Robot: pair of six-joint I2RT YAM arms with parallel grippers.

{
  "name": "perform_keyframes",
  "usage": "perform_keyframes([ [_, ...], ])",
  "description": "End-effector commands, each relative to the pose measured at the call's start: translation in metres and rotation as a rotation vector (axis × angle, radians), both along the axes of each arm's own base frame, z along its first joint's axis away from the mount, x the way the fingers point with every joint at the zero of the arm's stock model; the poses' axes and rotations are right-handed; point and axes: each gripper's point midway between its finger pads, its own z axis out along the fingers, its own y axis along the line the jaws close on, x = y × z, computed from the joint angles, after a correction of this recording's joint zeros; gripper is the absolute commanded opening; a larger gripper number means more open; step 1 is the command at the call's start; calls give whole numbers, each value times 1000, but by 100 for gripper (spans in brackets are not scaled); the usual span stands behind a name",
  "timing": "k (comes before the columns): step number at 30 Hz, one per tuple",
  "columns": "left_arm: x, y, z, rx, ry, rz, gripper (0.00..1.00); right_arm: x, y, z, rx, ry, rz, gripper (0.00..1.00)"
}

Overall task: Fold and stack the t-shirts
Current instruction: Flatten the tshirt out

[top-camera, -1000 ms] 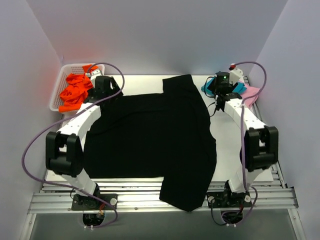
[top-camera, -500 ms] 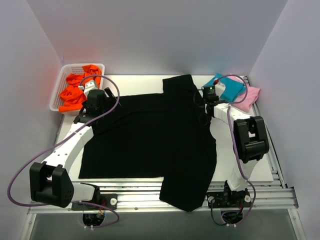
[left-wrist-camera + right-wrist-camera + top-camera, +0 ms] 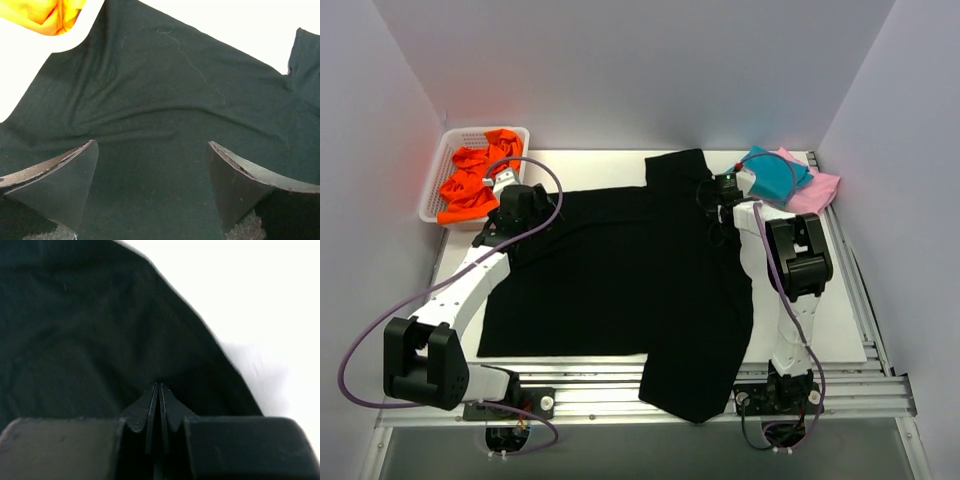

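Cloth handling, black t-shirt: the garment lies flat on the counter. It begins just beside the white basket and runs away from it across the surface, with one part draped over the counter's near edge. A flap on the side away from the basket appears already folded over.

Expected behaviour: soft, light and limp, with no stiffness of its own. Lifted at one point, it will likely sag and bunch. Lifted at two points on one edge, it should hang straight enough to lay a clean fold. Thin fabric may slip from a shallow pinch.

Recommended hold: take a hem, sleeve seam or outer edge, and avoid the open middle.

- Left jaws: wide apart, poised over the wrinkled shirt area nearest the basket, gripping nothing.
- Right jaws: pressed together, tips on the shirt's edge farthest from the basket. Whether cloth is caught between them cannot be told.

The teal t-shirt rests on the pink t-shirt at the far corner opposite the basket. The basket holds orange cloth.
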Motion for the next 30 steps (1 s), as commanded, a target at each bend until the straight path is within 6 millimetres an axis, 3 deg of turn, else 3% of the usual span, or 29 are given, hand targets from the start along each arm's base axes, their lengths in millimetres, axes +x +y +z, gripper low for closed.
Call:
perform_keyframes([
  [1, 7, -2, 7, -12, -40, 6, 98, 5, -21, -22, -2, 52, -59, 0],
  [5, 11, 1, -1, 3, -20, 25, 98, 6, -44, -33, 10, 70, -110, 0],
  [11, 21, 0, -18, 14, 15, 33, 98, 9, -63, -33, 0, 72, -141, 0],
  [18, 31, -1, -16, 21, -1, 40, 98, 30, -54, -30, 40, 43, -82, 0],
  [19, 32, 1, -12, 28, -16, 43, 98, 38, -51, -23, 51, 16, -69, 0],
  [22, 39, 7, 13, 64, -89, 57, 98, 51, -36, 4, 64, -62, -10, 42],
  [23, 42, 9, 21, 74, -110, 61, 98, 56, -33, 27, 59, -108, 0, 68],
  [24, 42, 12, 28, 96, -123, 62, 98, 58, -26, 40, 36, -136, 23, 80],
  [25, 44, 18, 48, 111, -160, 93, 98, 58, -24, 55, 20, -154, 25, 85],
  [26, 41, 22, 55, 125, -157, 105, 97, 63, -22, 92, 6, -219, 20, 89],
  [27, 38, 26, 65, 135, -169, 118, 97, 62, -27, 108, -30, -240, -5, 90],
  [28, 32, 30, 88, 132, -217, 142, 97, 57, -22, 125, -62, -251, 4, 91],
  [29, 27, 32, 95, 133, -229, 150, 96, 50, -23, 163, -76, -310, -10, 91],
  [30, 21, 32, 105, 131, -256, 151, 95, 43, -23, 178, -96, -325, -20, 91],
])
